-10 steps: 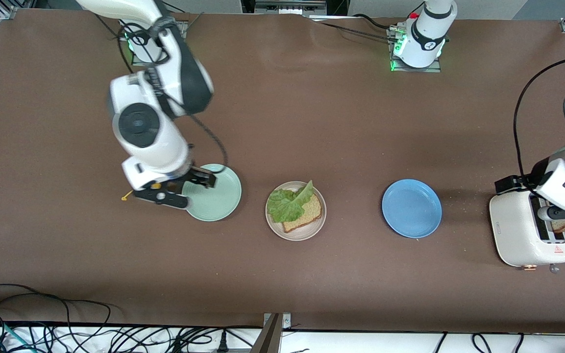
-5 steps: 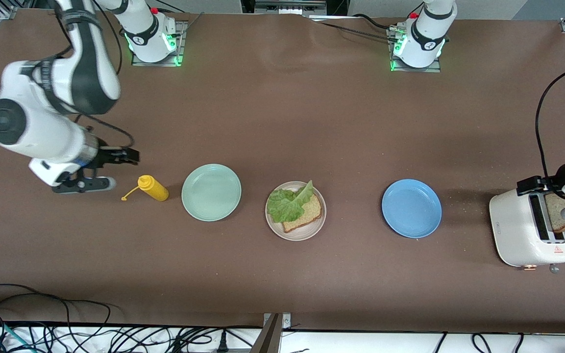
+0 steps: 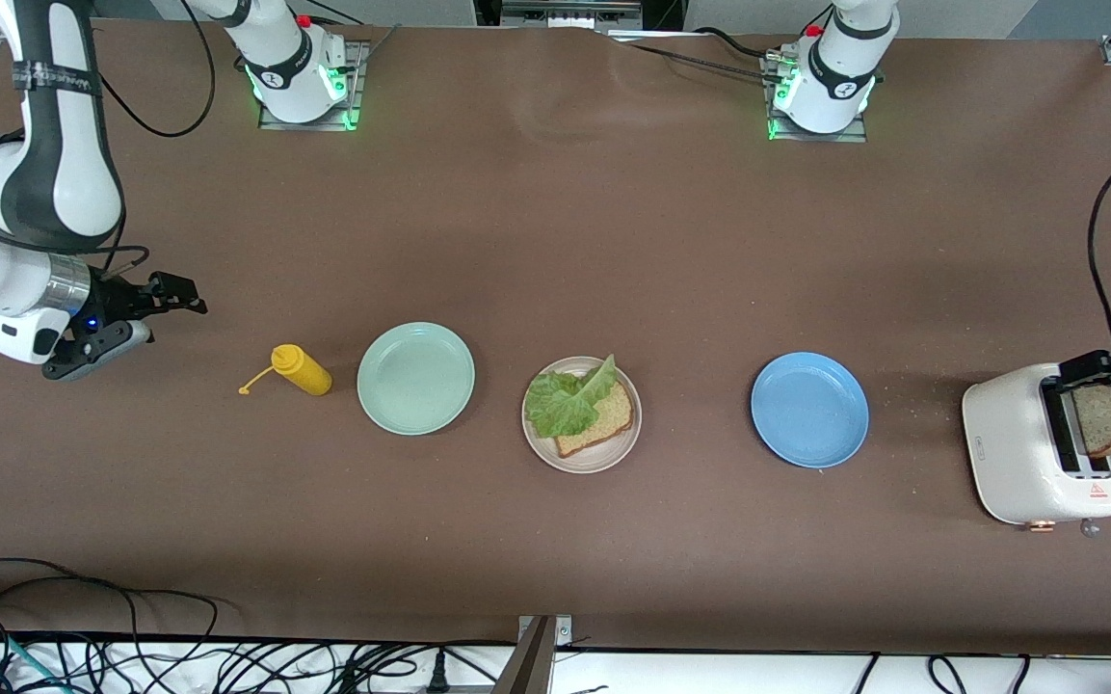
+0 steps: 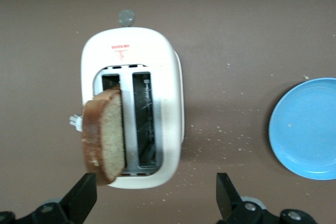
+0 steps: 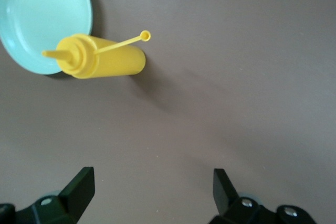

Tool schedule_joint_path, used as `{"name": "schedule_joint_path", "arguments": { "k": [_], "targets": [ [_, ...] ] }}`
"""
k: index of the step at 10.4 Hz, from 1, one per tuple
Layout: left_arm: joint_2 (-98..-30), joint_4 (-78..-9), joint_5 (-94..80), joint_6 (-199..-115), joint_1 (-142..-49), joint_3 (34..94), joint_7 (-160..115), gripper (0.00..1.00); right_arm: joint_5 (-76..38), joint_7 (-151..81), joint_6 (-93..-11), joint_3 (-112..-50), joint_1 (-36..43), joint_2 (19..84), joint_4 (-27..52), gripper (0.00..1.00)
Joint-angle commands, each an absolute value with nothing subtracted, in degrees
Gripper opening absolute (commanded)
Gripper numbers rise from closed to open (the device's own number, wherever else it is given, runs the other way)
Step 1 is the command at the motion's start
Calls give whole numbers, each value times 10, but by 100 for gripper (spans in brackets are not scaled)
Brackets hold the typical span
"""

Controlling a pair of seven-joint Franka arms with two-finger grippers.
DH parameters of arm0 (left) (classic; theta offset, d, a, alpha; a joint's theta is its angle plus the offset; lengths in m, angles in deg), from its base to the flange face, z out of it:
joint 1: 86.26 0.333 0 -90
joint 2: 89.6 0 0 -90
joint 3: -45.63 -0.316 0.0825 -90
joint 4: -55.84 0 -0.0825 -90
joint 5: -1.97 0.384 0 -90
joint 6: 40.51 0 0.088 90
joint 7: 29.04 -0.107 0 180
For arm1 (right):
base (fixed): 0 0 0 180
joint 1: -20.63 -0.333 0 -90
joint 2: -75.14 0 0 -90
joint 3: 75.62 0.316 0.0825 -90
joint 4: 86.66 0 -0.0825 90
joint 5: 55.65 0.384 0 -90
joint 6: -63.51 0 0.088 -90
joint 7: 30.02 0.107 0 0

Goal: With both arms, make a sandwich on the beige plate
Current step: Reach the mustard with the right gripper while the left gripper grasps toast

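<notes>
The job right now, as I read it, is getting the second toast slice (image 4: 107, 135) out of the white toaster (image 4: 170, 103) at the left arm's end of the tabletop. The left hand (image 4: 155, 203) hangs over the toaster with its fingers (image 4: 84, 195) spread wide. The slice sticks up out of one slot right beside one finger and well clear of the other, so I'd say nothing is clamped on it. To do this well, the hand should shift sideways until the slice sits midway between the fingers. Then it should come down only as far as the exposed crust and close across the slice's thin dimension, not its broad faces. Toast is stiff but crumbly, so a gentle squeeze and a straight pull up along the slot should keep it from snagging or snapping. From there the carry goes past the blue plate (image 4: 307, 129), the next thing along from the hand, to the beige plate (image 3: 536, 448) in the middle of the tabletop. There the first slice (image 3: 608, 419) lies with the ruffled lettuce leaf (image 3: 565, 400) on top, overhanging one corner. The new slice should go down flat and square over the lower one, and be let go low so the leaf doesn't slide. The right hand (image 5: 149, 192) waits over bare tabletop at its own end, fingers wide and holding nothing. A yellow squeeze bottle (image 5: 107, 61) lies a little way off from it, and the mint-green plate (image 5: 42, 9) is just past that.
</notes>
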State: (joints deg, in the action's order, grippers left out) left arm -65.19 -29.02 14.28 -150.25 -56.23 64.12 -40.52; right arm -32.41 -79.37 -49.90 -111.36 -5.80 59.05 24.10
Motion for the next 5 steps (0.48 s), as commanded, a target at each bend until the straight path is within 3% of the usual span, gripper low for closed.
{"name": "schedule_joint_path", "arguments": {
  "k": [1, 5],
  "targets": [
    [-631, -277, 152, -1533, -532, 647, -455, 100, -218, -953, -508, -1110, -31, 561, 250, 100],
    [-592, -277, 148, -1585, -505, 647, -456, 100, -51, -1200, -459, -1110, 0, 508, 250, 100]
  ]
}}
